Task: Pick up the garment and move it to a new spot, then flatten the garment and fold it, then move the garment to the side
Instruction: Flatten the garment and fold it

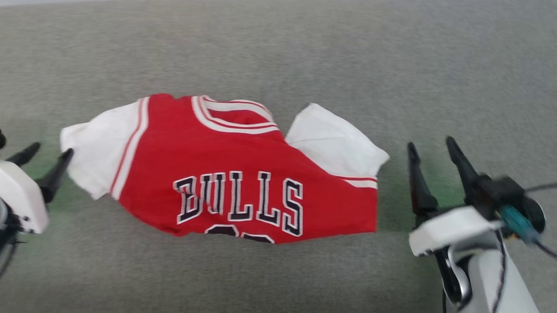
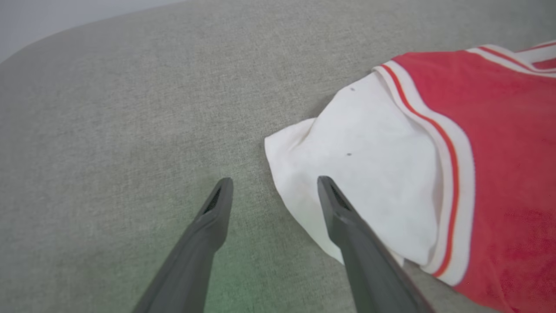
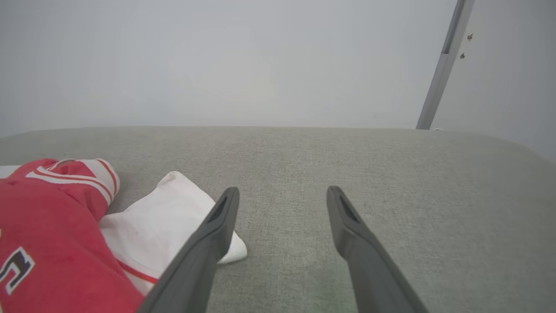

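The garment (image 1: 231, 173) is a red jersey with white sleeves, striped trim and black-white BULLS lettering, lying folded on the grey fabric surface (image 1: 282, 45), collar away from me. My left gripper (image 1: 47, 155) stands open just left of the white left sleeve (image 2: 369, 174), nothing between its fingers; in the left wrist view the left gripper (image 2: 274, 184) has its right finger over the sleeve's edge. My right gripper (image 1: 434, 150) stands open right of the white right sleeve (image 3: 169, 217), apart from it; in the right wrist view the right gripper (image 3: 282, 193) is empty over bare fabric.
The grey surface stretches wide on all sides of the jersey. Its far edge meets a pale wall (image 3: 217, 65), and a grey metal post (image 3: 443, 65) rises behind the far right corner.
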Robot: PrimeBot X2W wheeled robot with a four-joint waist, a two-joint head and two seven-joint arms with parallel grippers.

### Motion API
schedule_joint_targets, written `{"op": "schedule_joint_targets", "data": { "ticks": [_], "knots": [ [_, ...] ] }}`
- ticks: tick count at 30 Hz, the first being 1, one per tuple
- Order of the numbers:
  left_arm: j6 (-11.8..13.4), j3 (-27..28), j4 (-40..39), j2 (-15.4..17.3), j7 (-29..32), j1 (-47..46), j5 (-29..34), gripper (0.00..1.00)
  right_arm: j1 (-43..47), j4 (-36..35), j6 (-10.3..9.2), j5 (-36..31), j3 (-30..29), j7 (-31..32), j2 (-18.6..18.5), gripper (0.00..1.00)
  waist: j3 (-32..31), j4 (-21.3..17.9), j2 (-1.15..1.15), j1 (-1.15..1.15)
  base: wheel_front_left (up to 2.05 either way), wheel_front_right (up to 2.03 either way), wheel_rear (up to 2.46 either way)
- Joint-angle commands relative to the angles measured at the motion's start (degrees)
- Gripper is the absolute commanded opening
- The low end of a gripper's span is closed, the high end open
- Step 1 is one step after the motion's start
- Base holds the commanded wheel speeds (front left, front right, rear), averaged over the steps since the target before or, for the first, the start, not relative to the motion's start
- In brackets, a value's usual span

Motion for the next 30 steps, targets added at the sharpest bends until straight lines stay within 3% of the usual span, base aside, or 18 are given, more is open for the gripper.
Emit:
{"op": "schedule_joint_targets", "data": {
  "ticks": [1,6,13,18,23,24,25,30],
  "knots": [
    [0.1,0.7,0.8,-1.9,-2.7,1.6,0.0,1.0,-2.0,0.9,0.28,-1.9,0.8,3.0,0.0,1.0,-1.1,2.1,0.0,0.0,0.0,0.0,0.0],
    [1.3,3.6,0.9,-6.3,-5.4,4.3,2.8,1.0,-5.6,2.9,0.27,-5.0,3.2,13.0,-1.1,1.0,-1.8,5.3,0.0,0.0,0.0,0.0,0.0],
    [4.5,23.9,-8.0,-13.3,-5.5,15.0,13.9,1.0,-10.2,5.0,0.15,-3.7,7.1,34.3,-7.5,1.0,-1.7,10.7,0.0,0.0,0.0,0.0,0.0],
    [4.0,35.1,-14.2,-16.8,-5.5,24.6,20.7,1.0,-11.4,3.2,0.15,-1.8,7.5,48.2,-10.2,1.0,-0.5,13.2,0.0,0.0,0.0,0.0,0.0],
    [2.8,42.7,-18.0,-19.3,-5.5,30.3,25.2,1.0,-11.3,1.3,0.15,-0.8,7.2,55.6,-11.2,1.0,0.7,14.7,0.0,0.0,0.0,0.0,0.0],
    [2.6,43.8,-18.4,-19.7,-5.5,31.0,26.0,1.0,-11.1,0.8,0.15,-1.0,7.1,56.2,-11.3,0.42,0.8,14.9,0.0,0.0,0.0,0.0,0.0],
    [2.3,44.8,-18.8,-20.2,-5.5,31.6,26.9,1.0,-10.7,0.3,0.15,-1.1,7.0,56.5,-11.5,0.0,0.8,15.0,0.0,0.0,0.0,0.0,0.0],
    [1.5,48.0,-19.7,-22.5,-5.5,34.5,29.5,1.0,-8.9,-3.7,0.1,-3.0,0.6,53.8,-9.8,0.0,-0.3,14.4,0.0,0.0,0.0,0.0,0.0]
  ]
}}
